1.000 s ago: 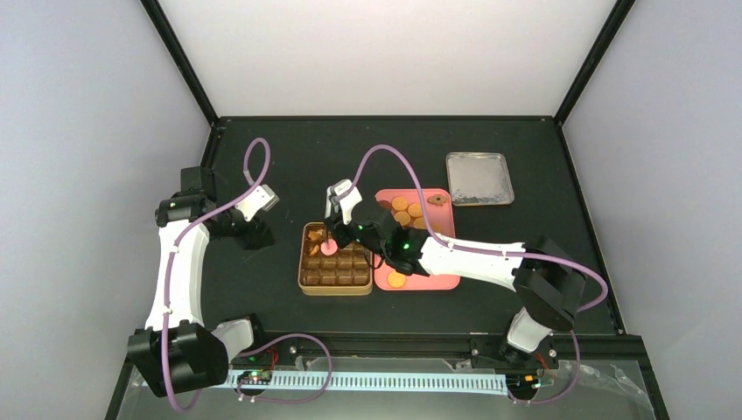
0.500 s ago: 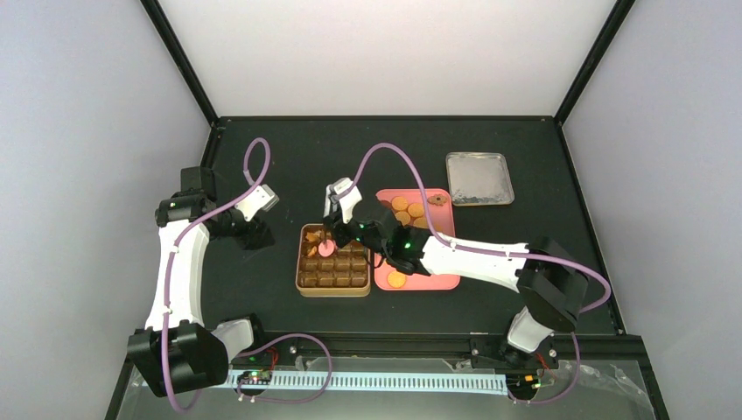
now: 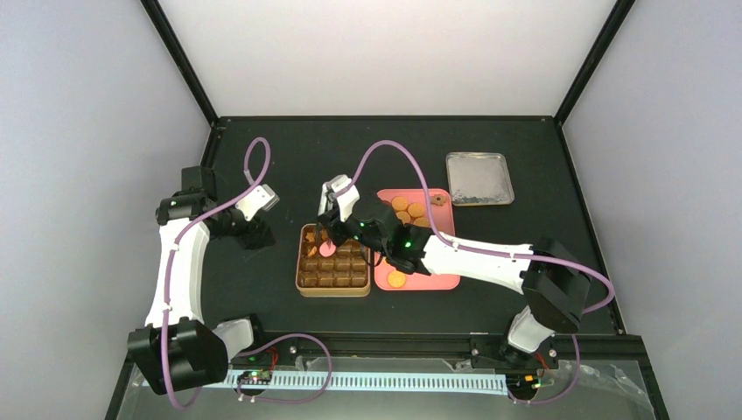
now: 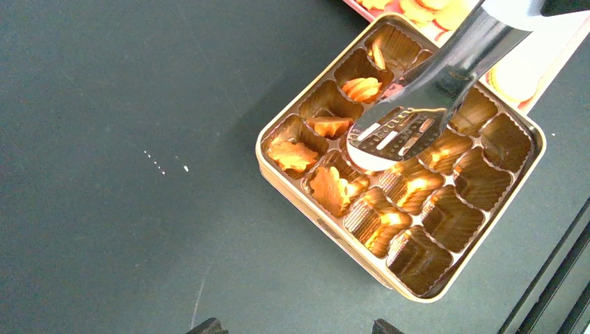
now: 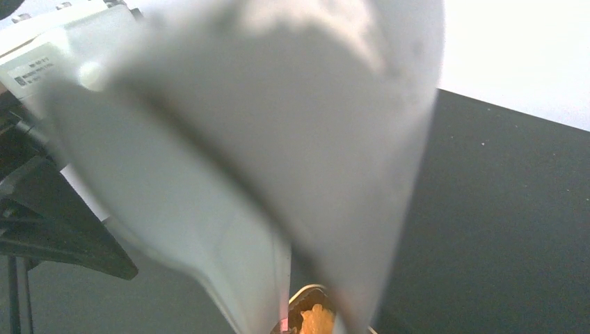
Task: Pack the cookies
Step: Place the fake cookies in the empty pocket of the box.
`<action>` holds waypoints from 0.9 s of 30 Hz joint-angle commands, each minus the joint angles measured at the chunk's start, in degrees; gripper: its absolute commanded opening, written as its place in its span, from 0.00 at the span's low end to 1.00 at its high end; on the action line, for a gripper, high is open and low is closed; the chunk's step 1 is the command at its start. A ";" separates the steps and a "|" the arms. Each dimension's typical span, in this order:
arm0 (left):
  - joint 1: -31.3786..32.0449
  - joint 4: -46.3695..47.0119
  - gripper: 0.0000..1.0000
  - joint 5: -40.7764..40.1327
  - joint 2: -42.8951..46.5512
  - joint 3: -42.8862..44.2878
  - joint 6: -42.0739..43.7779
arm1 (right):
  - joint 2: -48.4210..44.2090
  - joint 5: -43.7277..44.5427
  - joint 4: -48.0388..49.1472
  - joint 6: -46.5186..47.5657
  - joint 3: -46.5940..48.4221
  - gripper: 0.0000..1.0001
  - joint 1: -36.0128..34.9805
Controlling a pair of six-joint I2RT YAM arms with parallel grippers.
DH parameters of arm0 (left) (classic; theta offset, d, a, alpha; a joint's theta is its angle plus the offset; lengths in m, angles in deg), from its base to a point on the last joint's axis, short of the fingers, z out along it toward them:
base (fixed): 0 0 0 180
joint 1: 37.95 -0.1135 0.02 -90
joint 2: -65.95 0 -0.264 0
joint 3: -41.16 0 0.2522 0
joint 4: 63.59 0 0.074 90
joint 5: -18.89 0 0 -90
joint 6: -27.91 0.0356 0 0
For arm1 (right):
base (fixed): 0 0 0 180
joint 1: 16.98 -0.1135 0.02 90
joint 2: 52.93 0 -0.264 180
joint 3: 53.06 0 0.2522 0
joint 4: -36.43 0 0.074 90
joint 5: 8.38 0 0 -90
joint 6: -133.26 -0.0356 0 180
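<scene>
Orange, flower-shaped cookies lie in the brown compartments along the left and far side of the gold tin, one to a cup; the remaining compartments show only their ridged brown liners. More round golden cookies are grouped at the far end of the pink tray, which sits touching the tin's right side, and a single one lies near the tray's near edge. A pale pink spot shows under the tip of the metal tongs in the overhead view (whether it is a cookie caught in the tongs cannot be told). The tongs' slotted head hangs over the middle compartments of the tin, just right of the filled ones. The right gripper is clamped on the tongs' handle, which fills its own wrist view as a grey blur. The left gripper hovers over the dark table to the left of the tin, its fingertips well apart with nothing between them. A silver tray rests at the far right.
</scene>
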 commanded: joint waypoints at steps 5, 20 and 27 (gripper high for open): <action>-0.46 -0.85 0.57 1.66 -0.18 1.91 1.42 | -2.91 4.63 0.24 -0.84 -1.04 0.28 -0.08; -0.48 -1.35 0.57 1.99 -0.16 2.42 1.58 | -1.81 3.43 2.17 -4.90 -4.42 0.39 0.14; -0.47 -1.27 0.57 1.98 -0.13 2.59 1.58 | -0.78 1.24 2.23 -5.12 -2.74 0.37 0.10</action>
